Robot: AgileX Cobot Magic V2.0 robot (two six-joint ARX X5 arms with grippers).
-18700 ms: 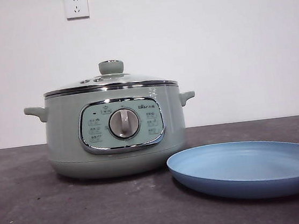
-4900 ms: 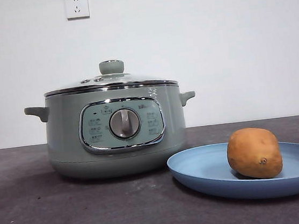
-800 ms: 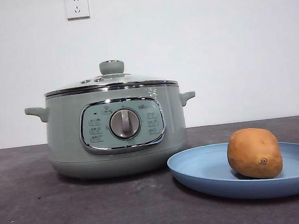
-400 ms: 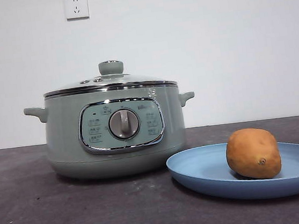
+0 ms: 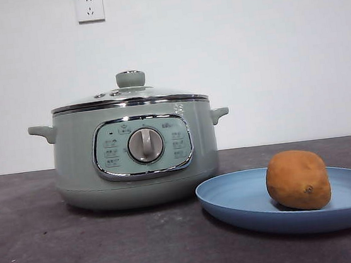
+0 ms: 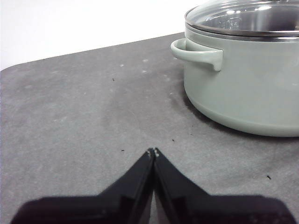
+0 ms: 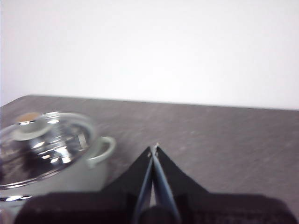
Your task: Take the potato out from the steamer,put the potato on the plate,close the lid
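Potato [image 5: 298,180] sits on plate [image 5: 248,215], lid [image 5: 130,97] seated on steamer [image 5: 77,162], my left gripper [image 6: 153,151] and right gripper [image 7: 154,148] both closed, empty; only risk: a stray arm sweep nudging the plate.

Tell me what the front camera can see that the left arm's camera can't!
Only the front view shows the potato sitting on the blue plate, plus the pot's dial panel and two wall sockets.

Only the left wrist view shows the left gripper, jaws shut, holding nothing, over the dark table.

Both show the green steamer with its glass lid closed on top, and one side handle.
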